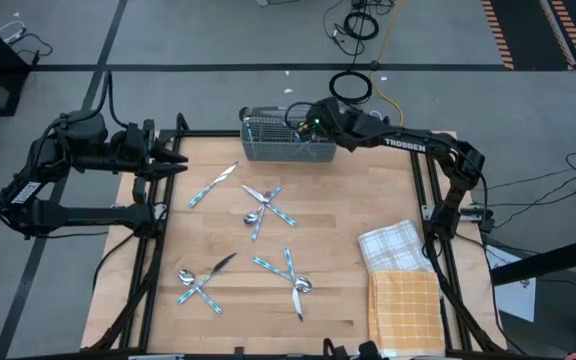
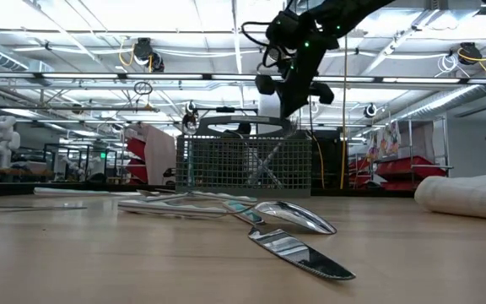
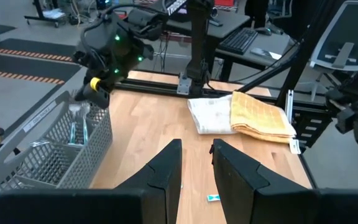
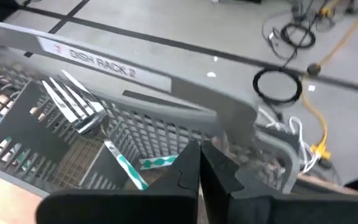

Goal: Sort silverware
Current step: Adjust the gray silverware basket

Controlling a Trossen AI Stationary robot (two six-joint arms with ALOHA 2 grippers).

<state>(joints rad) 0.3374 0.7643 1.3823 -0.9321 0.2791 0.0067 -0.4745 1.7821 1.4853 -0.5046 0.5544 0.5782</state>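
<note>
The grey wire-mesh caddy [image 1: 286, 140] stands at the table's far edge, with a fork [image 4: 73, 102] and other pieces inside it. My right gripper [image 4: 199, 155] hovers over the caddy's right part, fingers together on a piece with a light blue patterned handle [image 4: 159, 163]. Loose silverware lies flat on the table: one knife [image 1: 214, 184] and three small clusters [image 1: 264, 205], [image 1: 203, 280], [image 1: 290, 280]. My left gripper [image 3: 195, 155] waits open and empty at the table's far left [image 1: 173, 165]. My right gripper pinches a piece of silverware between its two fingers, which point down over the caddy. The patterned handle [image 4: 166, 163] sticks out sideways from the fingertips, across them. The piece is lifted clear of the table, above the caddy's inside. The fingers hide the exact spot.
A white checked towel [image 1: 391, 245] and a folded yellow towel [image 1: 405, 305] lie at the table's right near side. The caddy's arched handle [image 2: 243, 127] rises under my right gripper. Bare wood lies between the silverware clusters.
</note>
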